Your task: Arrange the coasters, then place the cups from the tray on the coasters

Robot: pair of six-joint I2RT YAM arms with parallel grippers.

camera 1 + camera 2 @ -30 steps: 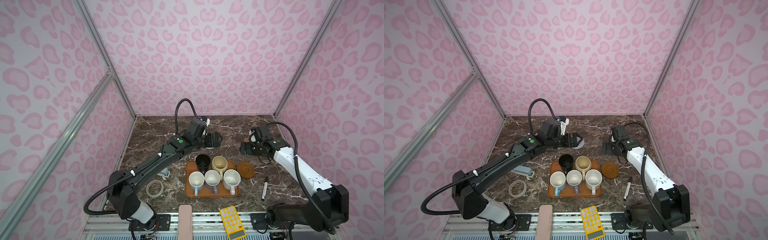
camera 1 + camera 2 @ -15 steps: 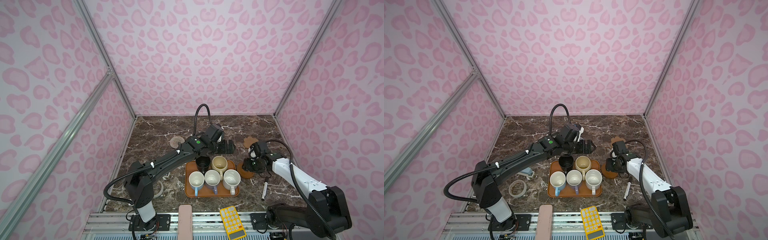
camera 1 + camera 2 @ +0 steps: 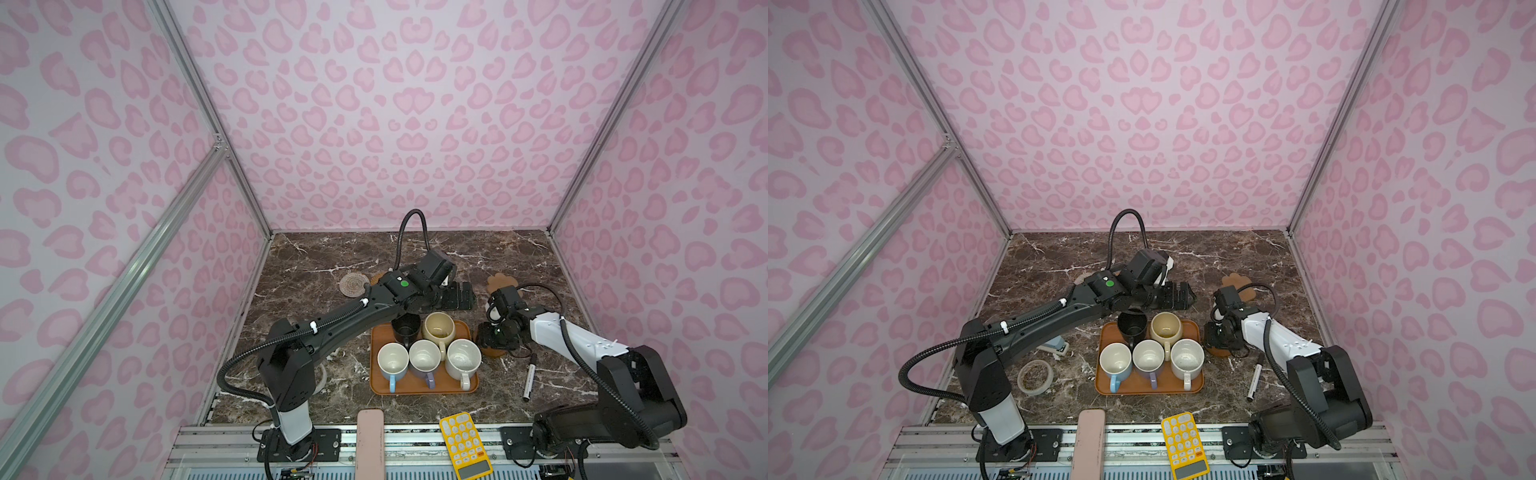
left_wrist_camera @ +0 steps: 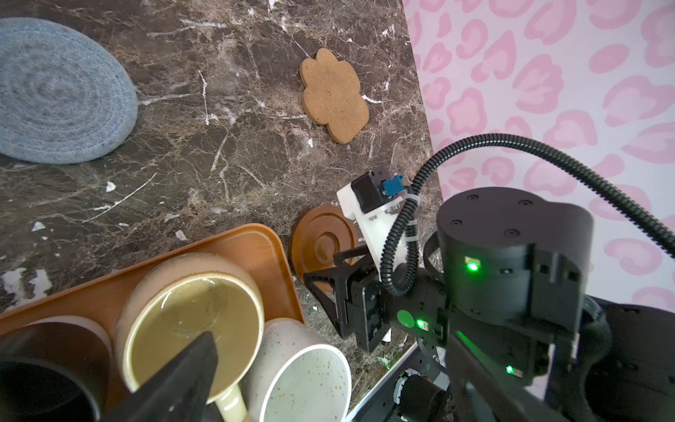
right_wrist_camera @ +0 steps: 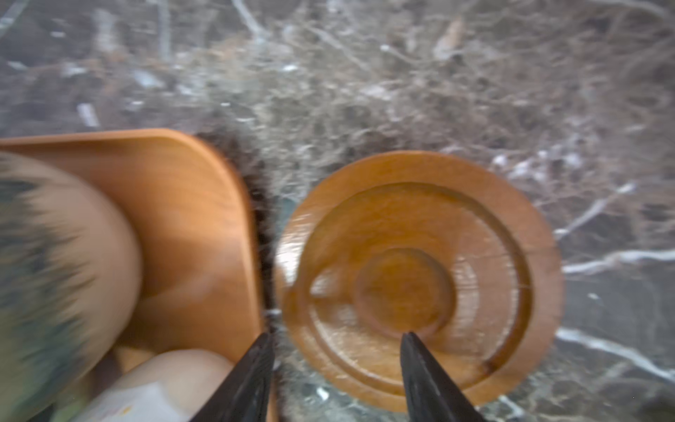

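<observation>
Reaching down to the right of the tray [image 3: 419, 392], the right gripper [image 5: 338, 334] points two black fingertips at the brown saucer-like disc [image 5: 420, 277]. One tip stands in the narrow gap between disc and tray and the other over the disc's inner ring, so the jaws straddle part of the rim with clear space between them. The wrist view is blurred, and I cannot tell whether they pinch the disc or only touch it. The disc lies flat on the desk just beside the tray's back right corner, a dark gap apart from it.

The left gripper [image 3: 459, 296] hangs above the desk just behind the tray's back edge, its jaws spread wide and empty.

The tray sits near the middle of the desk's front edge, and all five mugs stand upright on it. The black mug [image 3: 406, 326] and the cream-yellow mug [image 3: 438, 328] are in the back row. The light blue mug [image 3: 392, 361], lavender mug [image 3: 424, 358] and speckled white mug [image 3: 462, 360] are in front, handles toward the front edge.

The paw-shaped coaster [image 3: 500, 282] lies toward the desk's right edge, behind the disc and well apart from it. The light blue crocheted coaster [image 4: 62, 98] lies flat behind the tray. A pale woven round coaster [image 3: 354, 284] lies left of the left arm, with a tan round coaster [image 3: 377, 277] peeking out beside it.

A marker pen [image 3: 530, 376] lies right of the tray, and a tape ring [image 3: 1035, 376] left of it
</observation>
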